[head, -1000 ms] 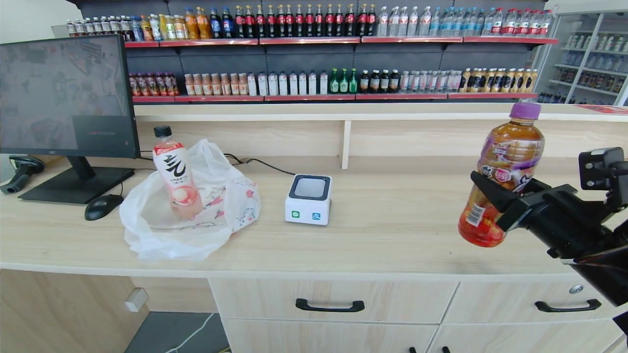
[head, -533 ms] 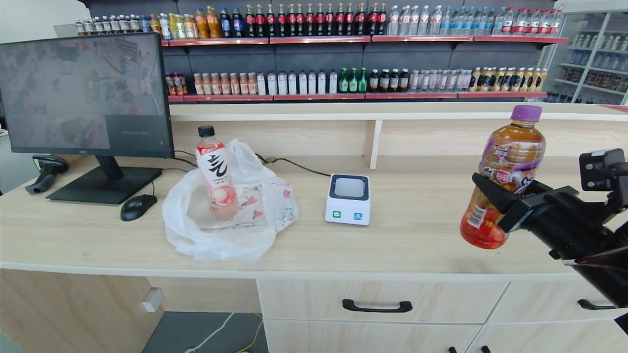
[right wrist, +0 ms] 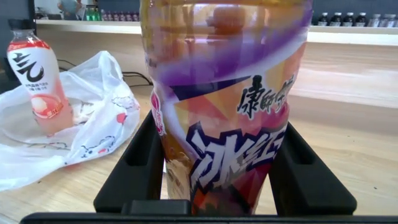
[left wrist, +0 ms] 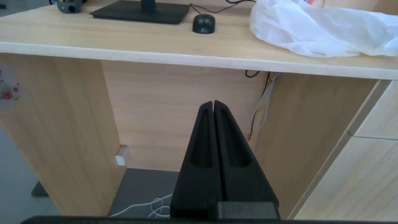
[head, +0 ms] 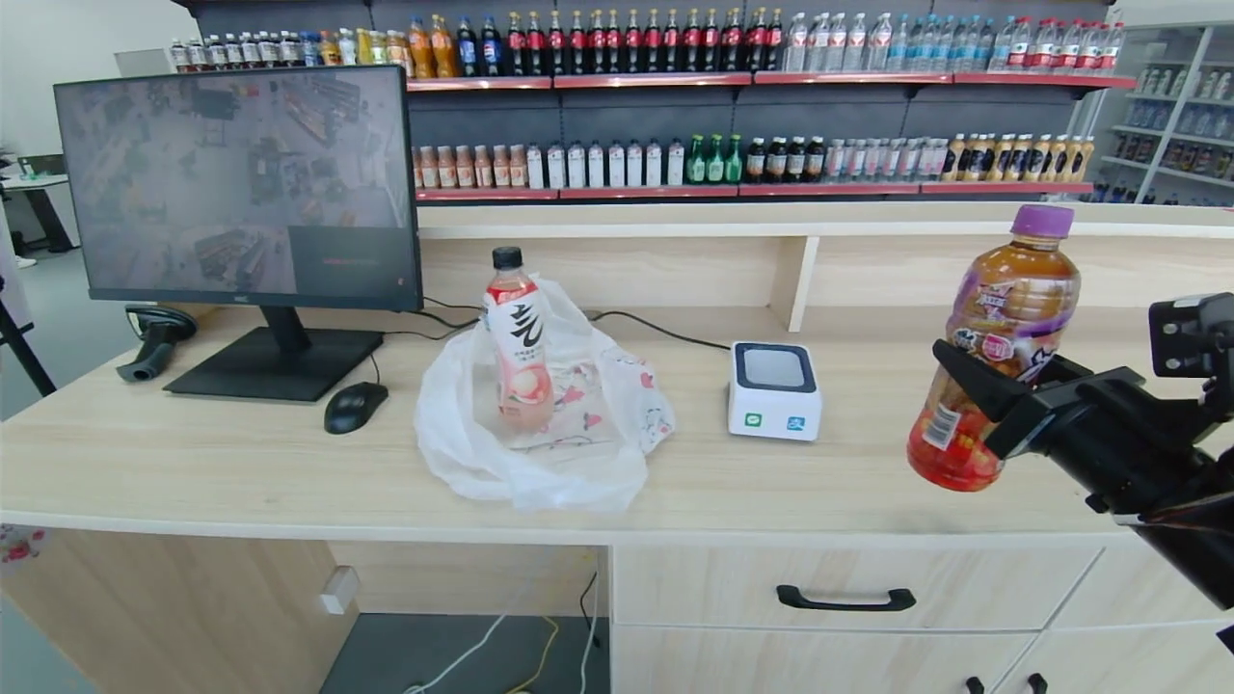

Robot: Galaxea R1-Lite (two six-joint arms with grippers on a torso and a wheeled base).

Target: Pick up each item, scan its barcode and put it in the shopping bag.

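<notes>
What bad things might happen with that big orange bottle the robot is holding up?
1. The tea bottle hangs tilted in the right gripper above the counter; if it slips, it may drop and roll.
2. Its barcode sits low on the side, while the scanner window faces up, so the scan may miss.
3. The pink bottle stands upright in the shopping bag; the new one may knock it over.

Closed left gripper (left wrist: 213, 106) low before the counter (left wrist: 124, 46), shopping bag (left wrist: 323, 28) on top.
</notes>
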